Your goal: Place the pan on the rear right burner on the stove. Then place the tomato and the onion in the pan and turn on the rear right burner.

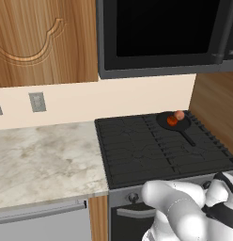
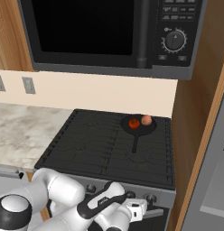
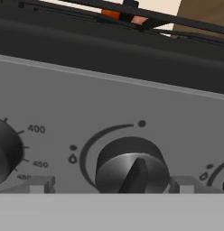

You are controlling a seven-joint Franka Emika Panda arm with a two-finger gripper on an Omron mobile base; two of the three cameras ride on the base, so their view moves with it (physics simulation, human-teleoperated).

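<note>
Gripper wide open, empty, fingertips barely visible astride knob; tomato half-hidden behind grate

Home kitchen, rendered. Black gas stove w/ grates sitting under a black microwave, steel-grey front showing knobs w/ temp marks. Marble-look surface running alongside, wood cabinets hanging above, wall outlet on beige backsplash. Pan w/ veg sitting on a rear burner.

Red-orange tomato and peach-pink onion in matte-black pan, black stove grates, steel-grey front.
</note>
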